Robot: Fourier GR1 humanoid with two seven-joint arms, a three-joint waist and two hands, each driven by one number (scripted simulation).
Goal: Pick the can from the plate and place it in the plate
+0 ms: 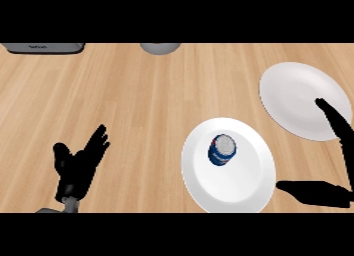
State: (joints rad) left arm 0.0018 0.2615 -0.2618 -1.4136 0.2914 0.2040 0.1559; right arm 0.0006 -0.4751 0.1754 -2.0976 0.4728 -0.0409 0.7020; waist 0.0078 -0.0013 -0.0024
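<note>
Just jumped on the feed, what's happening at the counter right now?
Nothing is being held yet. The blue can stands upright on the nearer white plate. The right hand is open at the view's right edge, fingers reaching over the far plate and thumb low beside the nearer one; it is not touching the can. The left hand rests open at the lower left. The can has yet to be picked up.

The counter (136,100) is showing pale, matt wood grain, while both plates, the near plate (243,192) and the plate at two o'clock (294,85), are looking smooth, white, faintly glossy. The can (223,150) is gleaming metallic on top; both hands (80,162) (342,150) are appearing matt black
</note>
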